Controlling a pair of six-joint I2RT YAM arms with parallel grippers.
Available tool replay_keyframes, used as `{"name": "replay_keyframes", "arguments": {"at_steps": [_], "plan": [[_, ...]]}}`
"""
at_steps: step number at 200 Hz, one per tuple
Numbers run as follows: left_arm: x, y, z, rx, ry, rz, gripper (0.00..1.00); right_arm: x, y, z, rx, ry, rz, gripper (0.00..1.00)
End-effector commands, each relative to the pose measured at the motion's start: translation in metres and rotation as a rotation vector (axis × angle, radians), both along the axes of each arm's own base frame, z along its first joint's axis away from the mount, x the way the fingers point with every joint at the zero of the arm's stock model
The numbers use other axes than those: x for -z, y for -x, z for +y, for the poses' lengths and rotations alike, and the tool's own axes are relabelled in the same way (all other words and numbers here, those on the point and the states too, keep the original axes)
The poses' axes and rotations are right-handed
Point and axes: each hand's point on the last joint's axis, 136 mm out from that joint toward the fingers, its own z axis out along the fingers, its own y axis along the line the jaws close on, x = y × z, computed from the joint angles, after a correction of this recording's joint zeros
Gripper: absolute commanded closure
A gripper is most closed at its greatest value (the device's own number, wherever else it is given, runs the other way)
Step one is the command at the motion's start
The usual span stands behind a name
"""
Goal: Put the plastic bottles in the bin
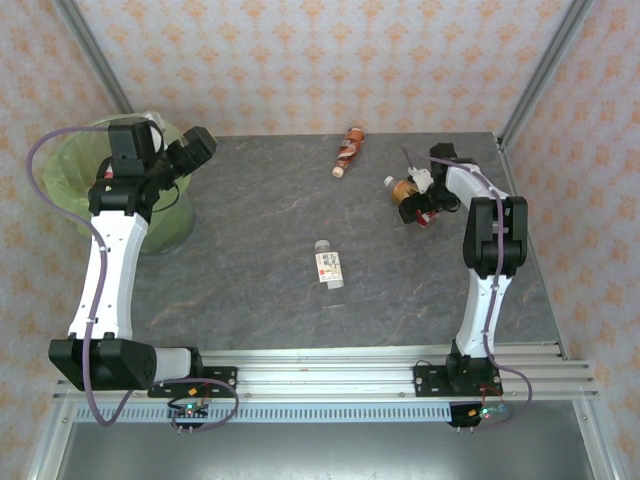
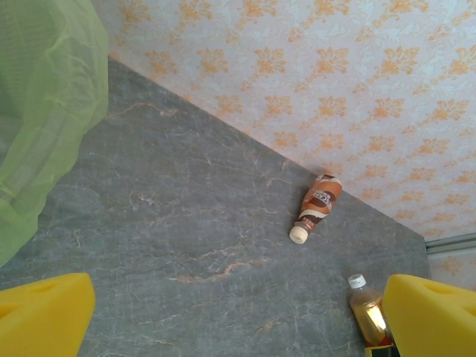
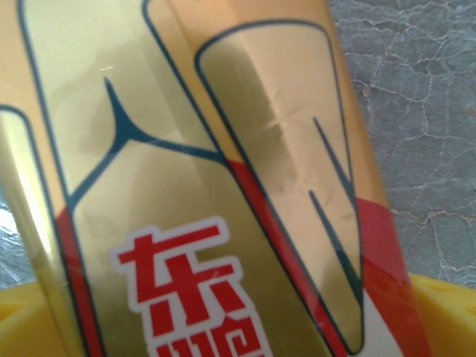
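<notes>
the bin [image 1: 75, 165] stands far left, the left gripper [image 1: 200, 145] beside its rim; its wrist view shows the jaws wide apart. the brown-red bottle [image 2: 316, 207] lies by the wall, a clear bottle [image 1: 328, 266] mid-table. close up, the right gripper [image 1: 422, 200] has its jaws spread astride the amber bottle [image 3: 223, 186], whose gold label hides most of the table [image 3: 416, 111].

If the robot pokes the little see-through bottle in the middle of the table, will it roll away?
Probably yes: the clear bottle lies on its side on the flat table, so its round body would likely roll sideways. It looks small and plastic, so probably light and slightly squashy.
</notes>
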Motion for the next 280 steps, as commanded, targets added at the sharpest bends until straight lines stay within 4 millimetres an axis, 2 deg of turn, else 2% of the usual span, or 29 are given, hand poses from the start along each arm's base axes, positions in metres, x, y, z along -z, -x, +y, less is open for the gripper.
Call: {"name": "replay_keyframes", "arguments": {"at_steps": [1,25,51,68,104,145,190,280], "plan": [[0.002,0.005,0.002,-0.006,-0.033,0.004,0.0,0.006,0.01,0.0,-0.003,0.006,0.04,0.03],[0.005,0.001,0.004,-0.013,-0.038,0.012,0.0,0.015,0.016,-0.001,-0.001,0.037,0.062,0.06],[0.004,-0.006,-0.005,0.021,0.017,-0.001,0.0,0.018,0.019,0.0,0.018,0.05,0.053,0.11],[0.005,-0.007,-0.01,0.03,0.055,-0.003,0.0,0.012,0.02,0.002,0.025,0.058,0.022,0.13],[0.01,-0.001,-0.007,0.017,0.033,0.017,0.0,0.0,0.022,0.008,0.033,0.051,-0.035,0.22],[0.014,0.003,-0.006,0.012,0.028,0.033,0.0,-0.006,0.03,0.022,0.023,0.037,-0.055,0.28],[0.016,-0.001,-0.013,0.054,0.054,0.033,0.0,-0.008,0.034,0.027,0.031,0.019,-0.085,0.36],[0.016,-0.001,-0.027,0.12,0.104,0.02,0.0,-0.027,0.038,0.032,0.1,-0.051,-0.231,0.42]]}}
